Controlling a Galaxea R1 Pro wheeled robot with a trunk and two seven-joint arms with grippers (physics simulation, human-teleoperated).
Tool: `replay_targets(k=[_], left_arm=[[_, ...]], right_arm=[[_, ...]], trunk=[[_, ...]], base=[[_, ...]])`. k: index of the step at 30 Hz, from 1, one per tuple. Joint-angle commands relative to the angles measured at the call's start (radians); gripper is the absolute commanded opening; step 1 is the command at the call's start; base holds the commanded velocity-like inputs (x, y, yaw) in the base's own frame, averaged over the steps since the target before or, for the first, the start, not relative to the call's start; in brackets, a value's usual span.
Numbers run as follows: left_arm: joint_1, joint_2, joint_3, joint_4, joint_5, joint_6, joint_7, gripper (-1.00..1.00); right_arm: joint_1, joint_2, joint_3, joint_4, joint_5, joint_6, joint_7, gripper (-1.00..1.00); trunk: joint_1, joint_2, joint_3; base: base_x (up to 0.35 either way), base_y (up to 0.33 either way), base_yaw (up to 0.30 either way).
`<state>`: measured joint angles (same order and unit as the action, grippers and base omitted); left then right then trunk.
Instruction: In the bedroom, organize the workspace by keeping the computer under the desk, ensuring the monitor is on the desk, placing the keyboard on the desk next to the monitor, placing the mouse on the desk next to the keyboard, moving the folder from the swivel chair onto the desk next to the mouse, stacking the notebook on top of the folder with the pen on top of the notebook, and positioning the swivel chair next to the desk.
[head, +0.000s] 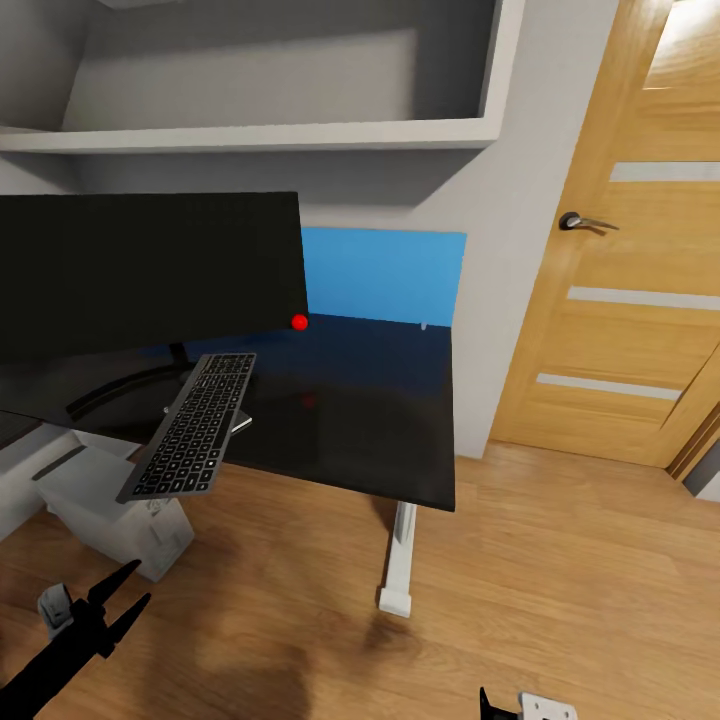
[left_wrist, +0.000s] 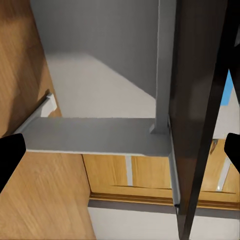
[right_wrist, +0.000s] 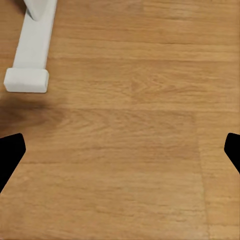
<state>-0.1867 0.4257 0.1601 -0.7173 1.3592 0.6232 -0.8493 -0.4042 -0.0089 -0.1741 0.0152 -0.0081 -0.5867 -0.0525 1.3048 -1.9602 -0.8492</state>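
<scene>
The keyboard (head: 193, 425) lies tilted over the near edge of the black table (head: 380, 420), partly overhanging, just in front of the monitor (head: 140, 270). Both tools hang low, the left tool (head: 118, 600) spread open and empty, the right tool (right_wrist: 120, 150) likewise. Best approach: lift, then set the keyboard flat beside the monitor's stand.

Desk (head: 380, 420) top glossy black (reflective); floor (head: 560, 600) smooth wood; door (head: 640, 250) wood.

keyboard (head: 193, 424) on desk (head: 380, 420) before monitor (head: 140, 270), blue panel behind, computer (head: 110, 505) underneath
</scene>
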Motion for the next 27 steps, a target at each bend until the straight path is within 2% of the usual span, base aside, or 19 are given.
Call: replay_targets(k=[1, 19, 27], left_arm=[[0.0, 0.0, 0.0, 0.0, 0.007, 0.007, 0.0, 1.0], [0.0, -0.004, 0.0, -0.001, 0.011, 0.008, -0.001, 1.0], [0.0, -0.006, -0.002, -0.002, 0.012, 0.01, 0.0, 1.0]], right_arm=[[-0.001, 0.0, -0.001, 0.002, 0.0, -0.004, -0.001, 1.0], [0.0, 0.001, -0.001, 0.002, 0.0, -0.004, -0.002, 1.0], [0.001, 0.001, -0.001, 0.002, 0.0, -0.004, -0.003, 1.0]], trunk=[[0.0, 0.0, -0.001], [0.0, 0.0, -0.001], [-0.031, 0.056, 0.024]], base=[[0.0, 0.0, 0.0], [-0.032, -0.007, 0.0], [-0.008, -0.002, 0.0]])
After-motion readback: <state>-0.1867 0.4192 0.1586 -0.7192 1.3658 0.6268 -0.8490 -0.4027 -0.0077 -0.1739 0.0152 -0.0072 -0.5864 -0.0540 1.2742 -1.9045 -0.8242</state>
